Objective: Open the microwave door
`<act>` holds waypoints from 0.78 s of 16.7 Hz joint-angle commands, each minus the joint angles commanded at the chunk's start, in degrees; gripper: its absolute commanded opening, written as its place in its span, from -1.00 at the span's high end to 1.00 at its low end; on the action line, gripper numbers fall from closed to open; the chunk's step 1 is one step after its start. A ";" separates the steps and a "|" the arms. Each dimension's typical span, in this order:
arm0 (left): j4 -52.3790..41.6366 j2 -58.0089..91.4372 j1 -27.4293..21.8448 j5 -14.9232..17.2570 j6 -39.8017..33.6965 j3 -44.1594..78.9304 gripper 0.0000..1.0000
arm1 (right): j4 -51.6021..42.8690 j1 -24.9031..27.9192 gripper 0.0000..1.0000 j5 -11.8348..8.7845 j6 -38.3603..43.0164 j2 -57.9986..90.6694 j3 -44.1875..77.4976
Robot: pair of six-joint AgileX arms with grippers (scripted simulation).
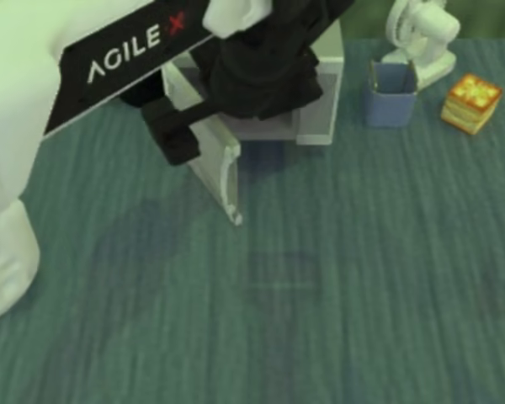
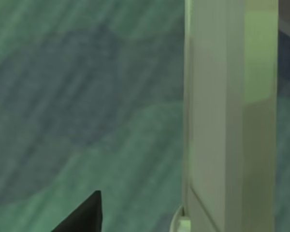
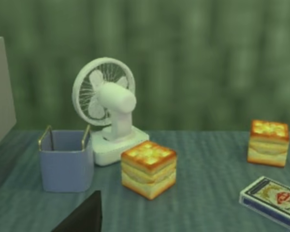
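Microwave door [image 1: 221, 168] stands swung well out from the microwave [image 1: 324, 93] at far centre, its long edge running toward the near side, just right of my left gripper [image 1: 178, 139], whose finger state I cannot tell; right arm unseen.

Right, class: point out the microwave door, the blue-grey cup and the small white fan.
microwave door [image 1: 221, 171]: top view, on its swung-out white frame.
blue-grey cup [image 3: 66, 166]: right wrist view, on its front wall.
white fan [image 3: 117, 100]: right wrist view, on its motor housing.
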 joint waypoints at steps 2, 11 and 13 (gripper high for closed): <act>1.99 -0.87 0.31 0.03 0.33 -2.74 -1.00 | 0.00 0.00 -1.00 0.00 0.00 0.00 0.00; 4.34 -1.91 0.69 0.06 0.72 -5.99 -1.00 | 0.00 0.00 -1.00 0.00 0.00 0.00 0.00; 4.34 -1.91 0.69 0.06 0.72 -5.99 -0.70 | 0.00 0.00 -1.00 0.00 0.00 0.00 0.00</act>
